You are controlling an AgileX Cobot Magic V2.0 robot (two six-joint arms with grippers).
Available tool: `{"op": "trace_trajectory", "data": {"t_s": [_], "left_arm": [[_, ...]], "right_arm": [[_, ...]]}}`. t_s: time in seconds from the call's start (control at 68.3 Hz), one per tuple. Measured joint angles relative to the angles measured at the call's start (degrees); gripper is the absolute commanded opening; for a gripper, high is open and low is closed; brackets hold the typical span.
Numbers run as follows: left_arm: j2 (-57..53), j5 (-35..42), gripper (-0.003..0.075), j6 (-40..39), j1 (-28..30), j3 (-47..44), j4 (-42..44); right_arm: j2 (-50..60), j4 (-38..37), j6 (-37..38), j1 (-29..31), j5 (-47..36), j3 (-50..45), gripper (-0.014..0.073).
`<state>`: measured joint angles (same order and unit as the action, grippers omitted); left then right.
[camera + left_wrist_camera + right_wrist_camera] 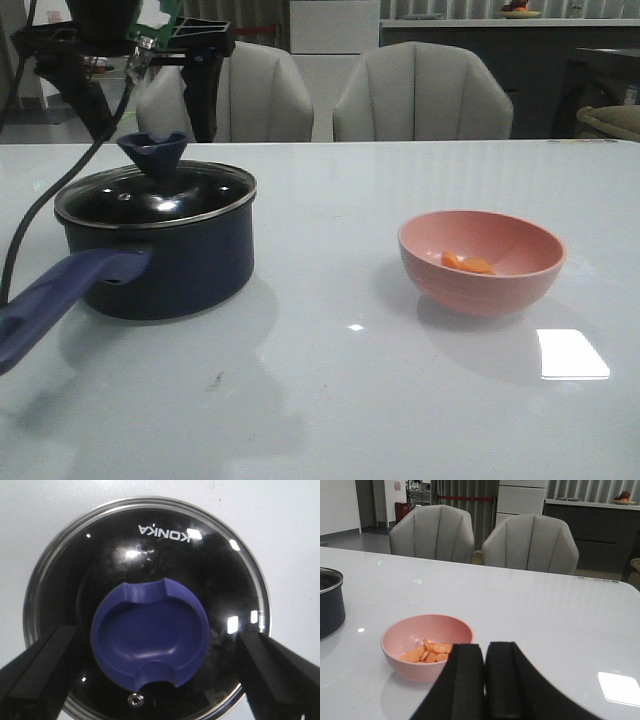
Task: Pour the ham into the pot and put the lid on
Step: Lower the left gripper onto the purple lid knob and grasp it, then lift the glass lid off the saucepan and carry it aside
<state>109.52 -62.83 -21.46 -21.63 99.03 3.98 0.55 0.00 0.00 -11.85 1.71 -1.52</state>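
The dark navy pot stands on the left of the table, its purple-blue handle pointing toward the front left. The glass lid rests on it, with its blue knob on top. In the left wrist view my left gripper hangs open above the lid, one finger on each side of the knob, not touching it. The ham lies in a pink bowl at the right. My right gripper is shut and empty, just short of the bowl and the ham.
My left arm and its cable hang over the pot at the back left. Two grey chairs stand behind the table's far edge. The pot's side shows in the right wrist view.
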Motion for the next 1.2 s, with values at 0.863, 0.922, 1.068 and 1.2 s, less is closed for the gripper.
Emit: {"op": "trace_trajectory", "data": {"t_s": [0.863, 0.922, 1.068, 1.2], "left_arm": [[2.2, -0.4, 0.0267, -1.8, 0.3, 0.0, 0.4], [2.2, -0.4, 0.0267, -1.8, 0.3, 0.0, 0.4], [2.7, -1.4, 0.0267, -1.8, 0.4, 1.1, 0.4], [2.9, -2.3, 0.0267, -1.7, 0.4, 2.7, 0.3]], "right_arm": [[0.0, 0.0, 0.0, 0.0, 0.0, 0.0, 0.0153], [0.0, 0.0, 0.0, 0.0, 0.0, 0.0, 0.0153], [0.0, 0.0, 0.0, 0.0, 0.0, 0.0, 0.0153], [0.0, 0.0, 0.0, 0.0, 0.0, 0.0, 0.0153]]}}
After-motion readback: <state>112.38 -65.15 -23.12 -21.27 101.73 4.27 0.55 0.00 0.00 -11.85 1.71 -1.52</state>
